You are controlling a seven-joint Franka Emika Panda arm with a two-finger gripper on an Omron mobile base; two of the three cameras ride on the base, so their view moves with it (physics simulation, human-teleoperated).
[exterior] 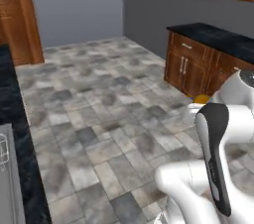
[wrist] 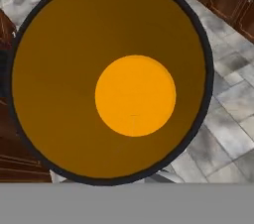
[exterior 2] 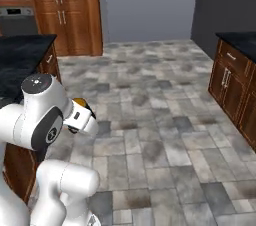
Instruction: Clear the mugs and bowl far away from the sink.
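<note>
Jaws shut on mug, floor open

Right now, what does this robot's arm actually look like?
The arm is glossy white, built of rounded, bulging segments. Dark grey round caps sit at its joints, one bearing a small pale marking. In the left base view a long dark panel runs down one white link. No loose cables show.

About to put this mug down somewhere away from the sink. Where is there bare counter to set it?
The orange mug is held shut in the gripper, over the floor. Free patches: the black counter over the far wooden cabinets, and the black counter left of the arm, below the wall oven. Crowded: the counter edge by the wire basket.
</note>
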